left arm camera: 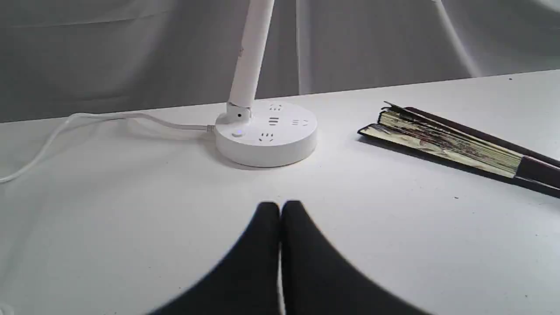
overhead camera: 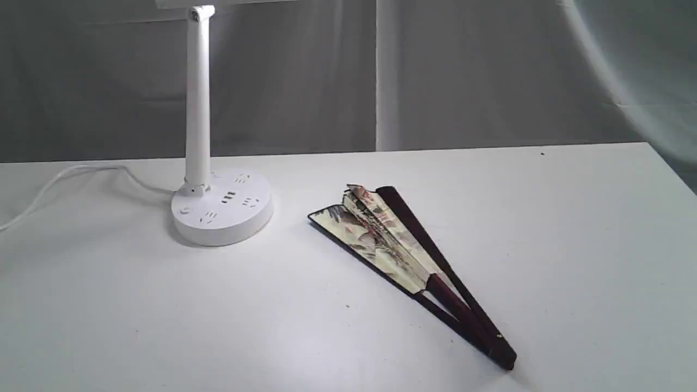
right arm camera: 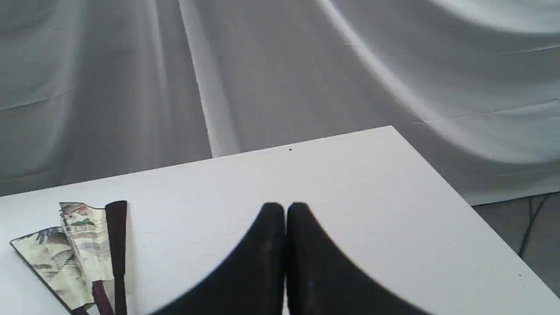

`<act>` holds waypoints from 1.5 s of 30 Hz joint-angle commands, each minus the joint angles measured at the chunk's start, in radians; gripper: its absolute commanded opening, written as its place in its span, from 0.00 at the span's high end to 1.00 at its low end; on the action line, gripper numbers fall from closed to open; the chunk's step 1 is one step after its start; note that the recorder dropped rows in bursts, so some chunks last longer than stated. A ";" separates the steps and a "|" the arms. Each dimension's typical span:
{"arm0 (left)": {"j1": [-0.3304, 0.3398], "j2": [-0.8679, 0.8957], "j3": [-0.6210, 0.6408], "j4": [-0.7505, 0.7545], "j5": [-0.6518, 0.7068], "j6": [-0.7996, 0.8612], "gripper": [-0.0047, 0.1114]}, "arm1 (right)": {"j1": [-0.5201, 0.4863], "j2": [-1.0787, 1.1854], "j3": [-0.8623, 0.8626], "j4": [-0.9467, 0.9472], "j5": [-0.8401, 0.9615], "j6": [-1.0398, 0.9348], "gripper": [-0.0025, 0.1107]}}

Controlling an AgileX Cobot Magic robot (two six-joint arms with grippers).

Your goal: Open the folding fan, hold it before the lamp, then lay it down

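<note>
The folding fan (overhead camera: 400, 253) lies nearly folded on the white table (overhead camera: 572, 245), its cream painted leaf toward the lamp and its maroon ribs meeting at a pivot near the front right. The white lamp (overhead camera: 220, 204) stands at the left on its round socketed base, post rising out of frame. Neither gripper shows in the exterior view. My left gripper (left arm camera: 280, 208) is shut and empty, hovering short of the lamp (left arm camera: 265, 133), with the fan (left arm camera: 455, 142) off to one side. My right gripper (right arm camera: 285, 209) is shut and empty, apart from the fan (right arm camera: 83, 249).
A white cord (overhead camera: 71, 179) runs from the lamp base off the table's left side. Grey cloth (overhead camera: 490, 71) hangs behind the table. The table's right edge (right arm camera: 450, 183) drops to the floor.
</note>
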 commanded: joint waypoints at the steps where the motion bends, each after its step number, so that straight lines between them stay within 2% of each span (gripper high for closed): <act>1: 0.005 -0.004 0.005 0.002 -0.007 -0.003 0.96 | -0.009 -0.004 0.001 0.034 -0.076 0.008 0.98; 4: 0.005 -0.004 0.005 0.002 -0.007 -0.003 0.96 | -0.009 -0.004 0.001 0.107 -0.154 0.008 0.98; 9: 0.005 -0.004 0.005 0.002 -0.007 -0.003 0.96 | -0.007 0.084 -0.075 0.126 -0.103 -0.003 0.98; 14: 0.005 -0.004 0.005 0.002 -0.007 -0.003 0.96 | -0.007 0.296 -0.090 0.117 -0.242 -0.023 0.98; 21: 0.005 -0.004 0.005 0.002 -0.007 -0.003 0.96 | 0.004 0.652 -0.252 0.050 -0.258 -0.023 0.98; 27: 0.005 -0.004 0.005 0.002 -0.007 -0.003 0.96 | 0.125 1.014 -0.488 0.022 -0.138 -0.023 0.98; 32: 0.005 -0.004 0.005 0.002 -0.007 -0.003 0.96 | 0.219 1.312 -0.777 0.037 0.163 -0.077 0.98; 37: 0.005 -0.004 0.005 0.002 -0.007 -0.003 0.96 | 0.230 1.569 -1.058 0.273 0.401 -0.359 0.98; 43: 0.005 -0.004 0.005 0.002 -0.007 -0.003 0.96 | 0.226 1.825 -1.360 0.744 0.611 -0.876 0.98; 45: 0.005 -0.004 0.005 0.002 -0.007 -0.003 0.96 | 0.208 1.914 -1.467 0.900 0.727 -0.992 0.98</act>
